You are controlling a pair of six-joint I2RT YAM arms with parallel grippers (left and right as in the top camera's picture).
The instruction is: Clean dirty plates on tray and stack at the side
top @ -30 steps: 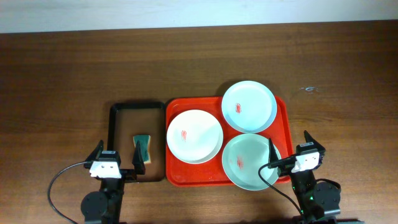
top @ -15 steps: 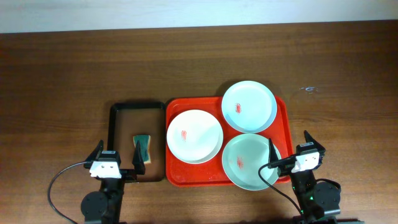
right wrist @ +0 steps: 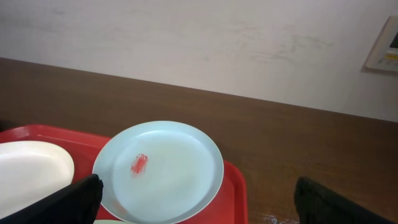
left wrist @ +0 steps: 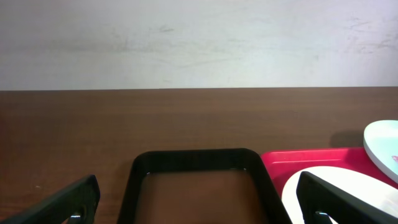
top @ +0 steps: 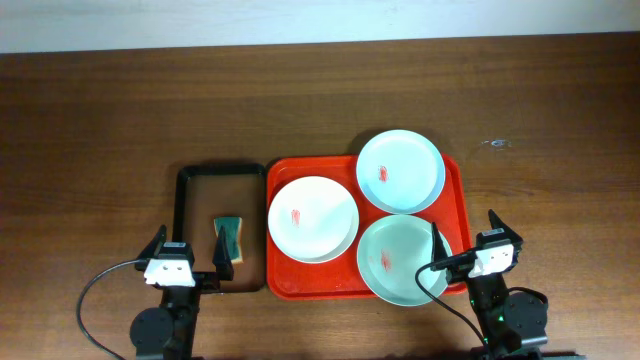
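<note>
The red tray (top: 452, 178) holds three plates, each with a red smear: a white plate (top: 313, 218) at its left, a pale blue plate (top: 400, 171) at the back and a pale green plate (top: 402, 259) at the front right. My left gripper (top: 190, 250) is open and empty near the table's front edge, over the black tray's front end. My right gripper (top: 465, 238) is open and empty at the red tray's front right corner. The right wrist view shows the blue plate (right wrist: 161, 171) and the tray (right wrist: 235, 193). The left wrist view shows the white plate's edge (left wrist: 292, 190).
A narrow black tray (top: 183, 215) lies left of the red tray and holds a green and yellow sponge (top: 231, 238). The black tray's far rim shows in the left wrist view (left wrist: 193, 158). Bare wooden table lies behind and to both sides.
</note>
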